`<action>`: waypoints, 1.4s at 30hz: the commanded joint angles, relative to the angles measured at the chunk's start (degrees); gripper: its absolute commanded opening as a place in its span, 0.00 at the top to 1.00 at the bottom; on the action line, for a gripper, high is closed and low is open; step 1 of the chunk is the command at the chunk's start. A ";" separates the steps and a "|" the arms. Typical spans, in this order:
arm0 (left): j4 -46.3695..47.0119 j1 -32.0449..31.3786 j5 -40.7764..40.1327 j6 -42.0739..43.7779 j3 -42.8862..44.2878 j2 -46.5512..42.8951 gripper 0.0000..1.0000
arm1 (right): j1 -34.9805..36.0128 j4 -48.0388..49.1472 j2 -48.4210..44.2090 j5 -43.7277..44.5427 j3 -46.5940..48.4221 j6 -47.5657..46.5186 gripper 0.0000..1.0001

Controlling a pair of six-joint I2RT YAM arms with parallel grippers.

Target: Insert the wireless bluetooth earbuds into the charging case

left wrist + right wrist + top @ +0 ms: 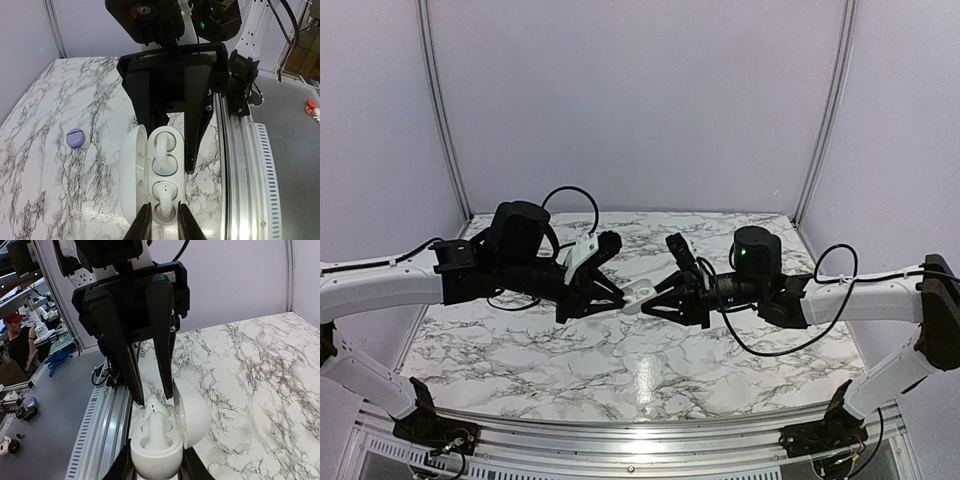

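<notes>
A white charging case (132, 170) hangs open above the marble table (45, 190), its lid swung to the back. Two whitish earbuds lie in its sockets, a far one (164, 152) and a near one (165, 197). My left gripper (165, 220) is closing at the case's near end. My right gripper (155, 467) is shut on the case's rounded base (152, 465), and its black fingers (197, 125) flank the case's far end. In the top view both grippers, left (618, 300) and right (655, 300), meet at the case (638, 296). A lilac charging case lies on the table.
An aluminium rail (240, 165) runs along the table's near edge. Beyond it is a grey floor with small objects (312, 106) and a person in a red cap (17, 335). Pale walls (640, 100) close the table's back and sides.
</notes>
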 commanded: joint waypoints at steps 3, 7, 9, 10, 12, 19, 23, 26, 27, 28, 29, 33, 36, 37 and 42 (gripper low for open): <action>1.21 -0.17 0.93 -0.27 2.48 1.18 0.85 | 0.36 0.83 -0.41 -0.57 1.54 -1.07 1.00; 1.20 -0.16 1.66 -0.12 2.20 1.17 0.94 | 0.45 0.64 -0.63 -0.90 1.45 -1.32 1.00; 0.54 -0.16 2.13 0.03 2.19 0.91 0.99 | 0.47 0.11 -0.55 -1.17 1.60 -1.83 1.00; -0.10 -0.16 2.51 0.20 2.42 0.89 1.00 | 0.43 -0.16 -0.52 -1.26 1.64 -2.13 1.00; -1.96 -0.16 3.30 0.82 3.06 1.37 1.00 | 0.56 -0.76 -0.42 -1.66 1.72 -2.95 1.00; -10.17 -0.65 4.17 4.85 6.49 3.74 1.00 | 1.28 -2.95 0.10 -2.98 2.68 -5.11 1.00; -15.37 -1.48 3.57 7.27 8.91 6.17 1.00 | 1.57 -4.05 0.58 -3.91 3.25 -6.22 1.00; -16.60 -1.91 3.85 7.72 9.77 7.43 1.00 | 1.75 -4.45 0.69 -4.44 3.54 -6.95 1.00; -16.62 -1.98 3.96 7.65 9.78 7.66 1.00 | 1.78 -4.49 0.69 -4.48 3.54 -6.97 1.00; -16.63 -2.13 3.81 7.69 9.79 7.85 1.00 | 1.79 -4.20 0.54 -4.30 3.47 -6.93 1.00; -16.77 -2.30 3.33 7.88 9.79 8.15 1.00 | 1.80 -4.05 0.39 -4.30 3.47 -6.81 1.00; -16.89 -3.20 2.74 8.49 10.00 9.26 1.00 | 1.79 -1.94 0.31 -4.83 3.08 -5.65 1.00; -17.02 -3.65 2.58 8.86 10.42 9.95 1.00 | 1.79 -0.57 0.57 -5.44 2.96 -4.42 1.00; -17.06 -3.80 2.61 8.93 10.60 10.24 1.00 | 1.77 -0.33 0.59 -5.59 2.95 -4.20 1.00; -17.32 -4.29 1.51 9.31 11.02 11.09 1.00 | 1.88 0.33 0.51 -6.06 2.95 -3.87 1.00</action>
